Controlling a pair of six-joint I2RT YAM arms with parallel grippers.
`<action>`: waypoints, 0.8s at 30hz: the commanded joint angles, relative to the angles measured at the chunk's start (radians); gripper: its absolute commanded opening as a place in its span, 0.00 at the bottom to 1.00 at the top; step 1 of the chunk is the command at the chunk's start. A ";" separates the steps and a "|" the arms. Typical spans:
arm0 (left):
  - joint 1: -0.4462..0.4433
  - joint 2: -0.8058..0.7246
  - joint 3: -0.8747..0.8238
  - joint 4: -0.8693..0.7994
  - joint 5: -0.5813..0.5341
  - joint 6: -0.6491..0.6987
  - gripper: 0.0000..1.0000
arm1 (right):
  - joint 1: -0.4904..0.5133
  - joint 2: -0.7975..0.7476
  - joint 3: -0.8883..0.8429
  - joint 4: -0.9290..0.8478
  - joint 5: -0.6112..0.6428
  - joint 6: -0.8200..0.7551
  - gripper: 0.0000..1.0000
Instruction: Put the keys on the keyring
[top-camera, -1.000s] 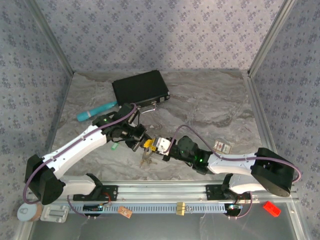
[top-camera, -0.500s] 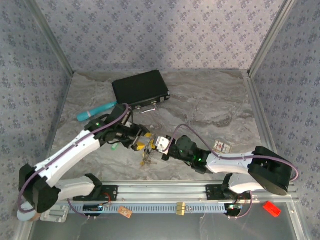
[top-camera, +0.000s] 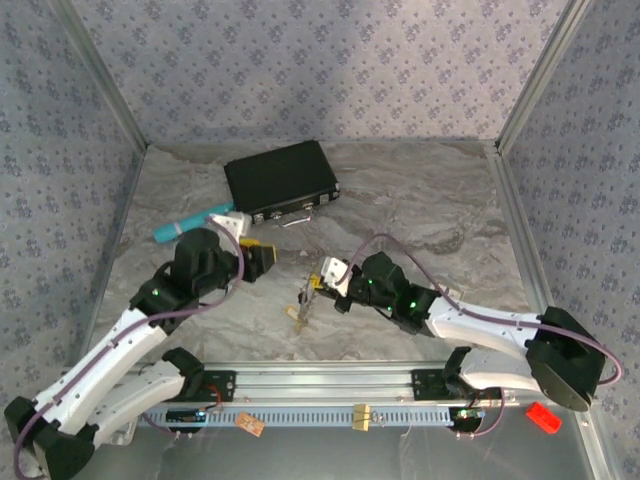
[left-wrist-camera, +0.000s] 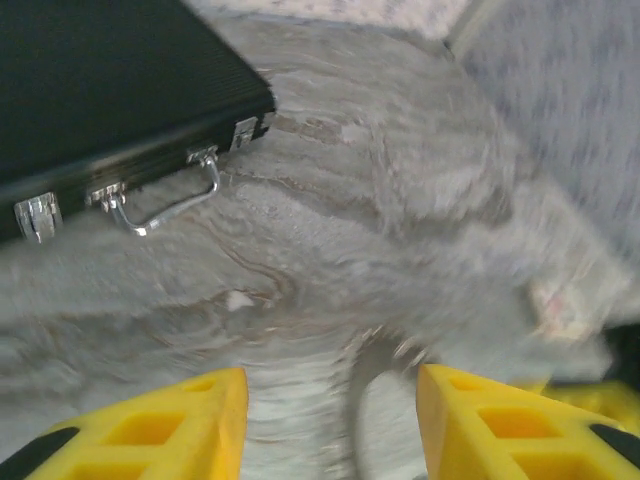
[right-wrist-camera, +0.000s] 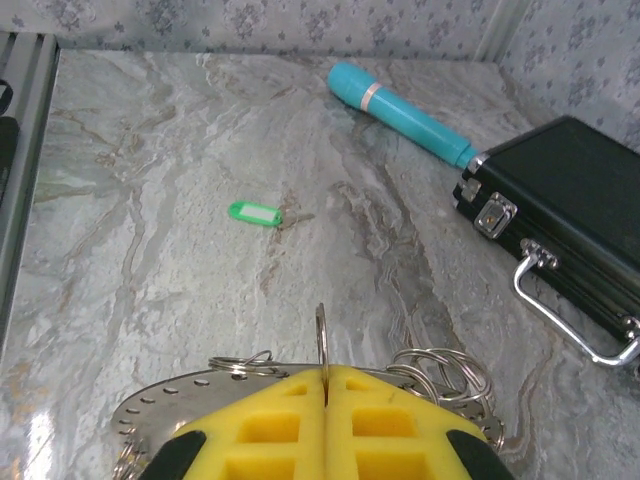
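My right gripper (right-wrist-camera: 325, 378) is clenched on the flat grey toothed metal keyring (right-wrist-camera: 150, 412); my left gripper (left-wrist-camera: 330, 390) is released, gripping nothing.
The keyring sits between my arms over the grey marbled tabletop (top-camera: 420, 200), a thin wire loop of it pinched upright in my yellow pads' seam, a tan-headed key (top-camera: 293, 316) below it. Farther out a small green-headed key (right-wrist-camera: 254, 213) lies alone, then a teal plastic cylinder (right-wrist-camera: 400, 108), then the black rectangular case (right-wrist-camera: 570, 195), shut and latched, contents hidden.
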 joint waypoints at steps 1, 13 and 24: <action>-0.002 -0.042 -0.091 0.132 0.186 0.588 0.44 | -0.022 -0.035 0.073 -0.148 -0.102 -0.002 0.00; -0.065 0.108 -0.189 0.241 0.474 0.907 0.34 | -0.033 -0.009 0.189 -0.358 -0.190 -0.098 0.00; -0.086 0.188 -0.183 0.282 0.500 0.914 0.28 | -0.024 0.023 0.217 -0.372 -0.222 -0.112 0.00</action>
